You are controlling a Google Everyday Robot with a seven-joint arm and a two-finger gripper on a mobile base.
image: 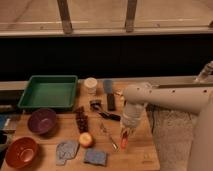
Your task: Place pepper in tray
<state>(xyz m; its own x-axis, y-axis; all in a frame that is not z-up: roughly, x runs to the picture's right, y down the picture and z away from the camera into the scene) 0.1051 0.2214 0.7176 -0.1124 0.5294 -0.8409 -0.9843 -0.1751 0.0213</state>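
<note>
The red-orange pepper [123, 143] hangs above the wooden table [142, 152] near its front right, slim and pointing toward the front edge. My gripper [125, 131] hangs straight down from the white arm and holds the pepper's upper end, covering part of it. The green tray [48, 92] stands at the table's back left, far from the gripper, with nothing in it.
A purple bowl [41, 121] and a red-brown bowl [20, 152] stand at the left. Dark grapes [81, 120], an apple [86, 140], a white cup [90, 85], a grey block [108, 93], a utensil [107, 136], a grey cloth [66, 150] and a blue sponge [95, 157] lie between tray and gripper.
</note>
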